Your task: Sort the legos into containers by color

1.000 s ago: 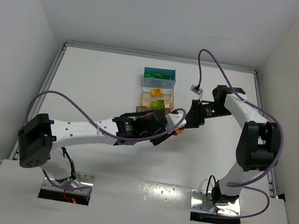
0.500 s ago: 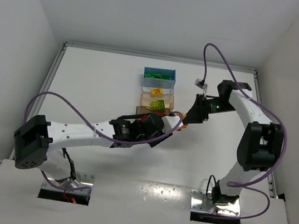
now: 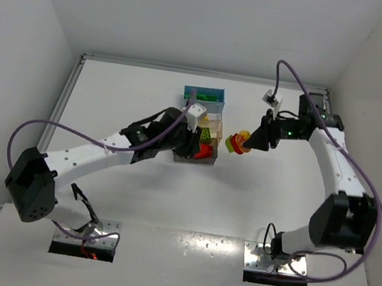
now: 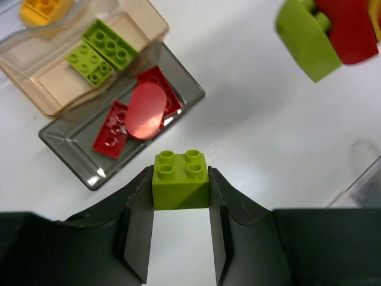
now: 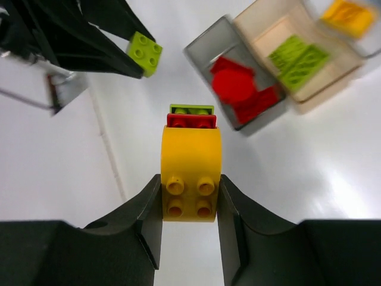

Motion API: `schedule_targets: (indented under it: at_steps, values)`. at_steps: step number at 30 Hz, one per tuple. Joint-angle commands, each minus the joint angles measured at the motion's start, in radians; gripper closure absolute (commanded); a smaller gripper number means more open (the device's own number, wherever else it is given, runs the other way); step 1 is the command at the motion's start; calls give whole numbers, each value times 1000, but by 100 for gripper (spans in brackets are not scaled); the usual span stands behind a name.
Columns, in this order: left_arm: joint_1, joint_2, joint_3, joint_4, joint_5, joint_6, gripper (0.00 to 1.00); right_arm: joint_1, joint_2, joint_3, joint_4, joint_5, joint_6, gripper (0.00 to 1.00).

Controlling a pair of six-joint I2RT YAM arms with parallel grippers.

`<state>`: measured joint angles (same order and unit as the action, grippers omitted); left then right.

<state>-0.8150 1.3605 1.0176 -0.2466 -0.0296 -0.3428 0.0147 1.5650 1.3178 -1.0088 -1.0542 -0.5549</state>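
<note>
Bins [image 3: 204,92] are set in a row on the table [image 3: 112,95]. A green brick [image 4: 180,187] is clamped by the left gripper [image 4: 180,179] near the grey bin [image 4: 71,152], in which red bricks [image 4: 113,134] lie. A yellow-red-green clump [image 5: 190,158] is pinched by the right gripper [image 5: 190,193], just right of the row. Green bricks [image 4: 101,50] are seen in the tan bin [image 4: 44,86].

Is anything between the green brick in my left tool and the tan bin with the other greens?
Only the grey bin of red bricks lies between the green brick and the tan bin. The stack in the right tool hangs aside.
</note>
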Motion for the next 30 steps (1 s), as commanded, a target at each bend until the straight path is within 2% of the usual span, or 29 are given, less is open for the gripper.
schedule_targets:
  at_steps: [1, 5, 9, 12, 17, 24, 28, 30]
  values:
    - [71, 28, 94, 18, 105, -136, 90, 4, -161, -64, 350, 172, 303, 98]
    - [111, 87, 183, 18, 51, -136, 90, 4, -204, -65, 443, 256, 455, 98]
    - [148, 176, 272, -17, -15, -93, 86, -5, -224, -98, 489, 279, 509, 98]
    - [186, 262, 306, -60, -15, -93, 81, -5, -224, -111, 500, 280, 509, 98]
    - [217, 341, 349, -60, -24, -93, 81, -5, -204, -91, 509, 280, 509, 98]
    - [249, 445, 426, -82, -52, -93, 74, -5, -204, -121, 553, 280, 541, 98]
    - [269, 483, 469, -82, -52, -93, 62, -5, -204, -121, 553, 289, 541, 98]
    - [269, 497, 481, -82, -41, -102, 49, -5, -204, -121, 553, 289, 541, 98]
